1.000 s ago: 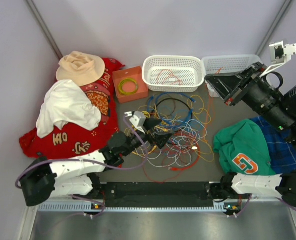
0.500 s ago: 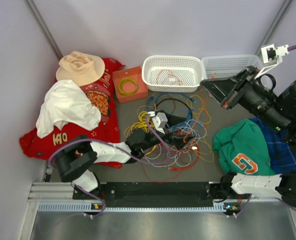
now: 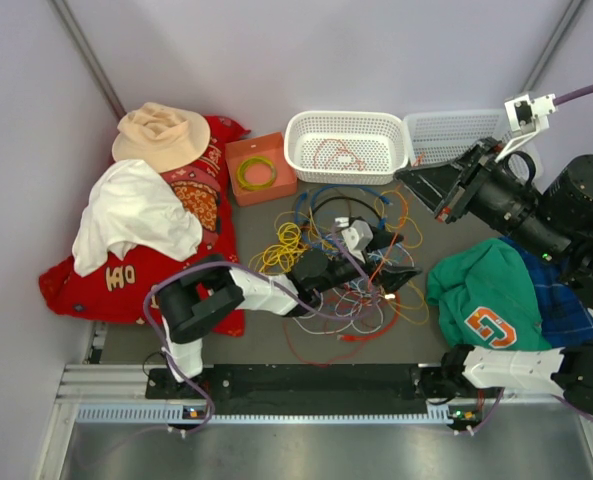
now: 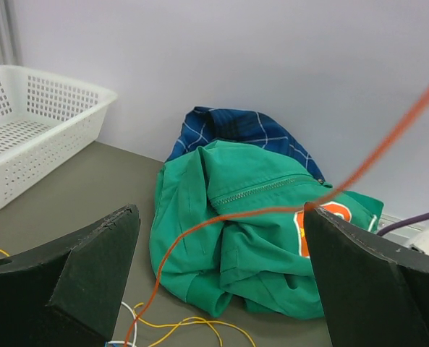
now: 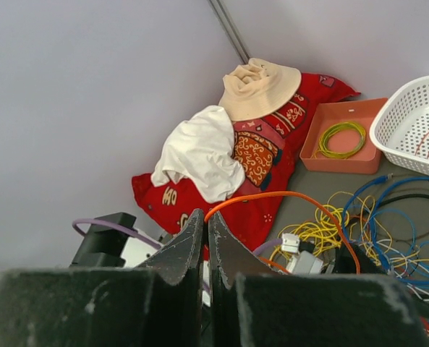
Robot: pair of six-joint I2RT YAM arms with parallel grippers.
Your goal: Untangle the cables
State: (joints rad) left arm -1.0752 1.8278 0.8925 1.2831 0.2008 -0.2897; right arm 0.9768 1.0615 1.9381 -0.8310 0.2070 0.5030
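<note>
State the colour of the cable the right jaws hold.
Orange cable; right wrist view shows it best.

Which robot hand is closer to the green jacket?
Left. The left gripper is well above the cables, right beside the jacket. The right gripper hangs farther back, by the basket.

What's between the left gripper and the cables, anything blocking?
Nothing visible. The open left gripper is well above the cables. One orange cable crosses the gap between its jaws and rises toward the shut right gripper. The green sweatshirt lies off to the side.
</note>
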